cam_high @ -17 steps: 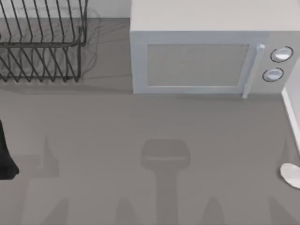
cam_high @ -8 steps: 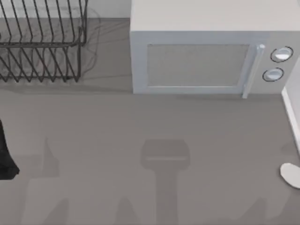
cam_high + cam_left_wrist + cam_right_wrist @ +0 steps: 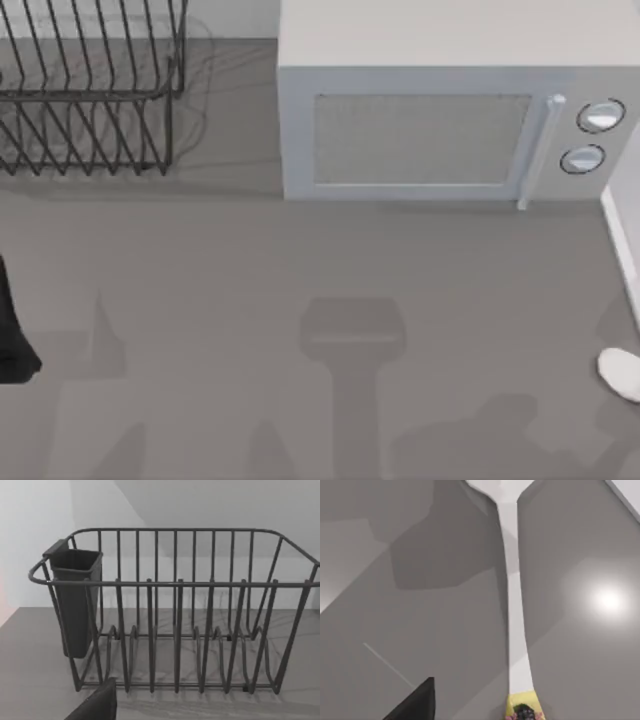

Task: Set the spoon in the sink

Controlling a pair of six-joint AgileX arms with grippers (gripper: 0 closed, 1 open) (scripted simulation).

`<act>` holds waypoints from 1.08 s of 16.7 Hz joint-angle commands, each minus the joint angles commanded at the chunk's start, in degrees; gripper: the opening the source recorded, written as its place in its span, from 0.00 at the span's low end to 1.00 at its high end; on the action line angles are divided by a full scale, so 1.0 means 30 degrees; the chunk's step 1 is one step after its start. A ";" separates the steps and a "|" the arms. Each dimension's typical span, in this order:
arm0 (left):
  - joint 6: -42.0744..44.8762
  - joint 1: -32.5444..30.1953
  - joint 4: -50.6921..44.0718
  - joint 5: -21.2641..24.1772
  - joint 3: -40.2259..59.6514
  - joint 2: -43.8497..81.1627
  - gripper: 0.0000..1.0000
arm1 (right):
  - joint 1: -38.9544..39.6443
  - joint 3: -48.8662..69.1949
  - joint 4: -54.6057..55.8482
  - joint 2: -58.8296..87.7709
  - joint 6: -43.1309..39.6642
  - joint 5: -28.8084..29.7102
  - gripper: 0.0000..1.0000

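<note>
Off-white smooth spoon lies on grey table at its right edge; either gripper's opening: cannot tell.

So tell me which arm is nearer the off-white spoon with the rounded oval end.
Right. Its wrist camera looks straight down the off-white spoon from close by; the spoon's oval end sits at the table's right edge. The left arm stays parked at the far left edge.

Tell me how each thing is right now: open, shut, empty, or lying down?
Microwave: door shut.
Dish rack: standing upright, slots empty.
Cutlery cup: hanging on the rack's end, upright.
Spoon: lying flat on the table by its right edge, not in any sink.
Left arm: parked at the table's left edge.
</note>
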 joint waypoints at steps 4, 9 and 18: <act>0.0000 0.0000 0.0000 0.0000 0.0000 0.0000 1.00 | -0.0243 0.1916 -0.2214 0.2858 -0.2154 0.0049 1.00; 0.0000 0.0000 0.0000 0.0000 0.0000 0.0000 1.00 | -0.0271 0.2144 -0.2472 0.3145 -0.2402 0.0055 1.00; 0.0000 0.0000 0.0000 0.0000 0.0000 0.0000 1.00 | -0.0231 -0.0848 0.3247 0.5669 -0.2314 0.0049 1.00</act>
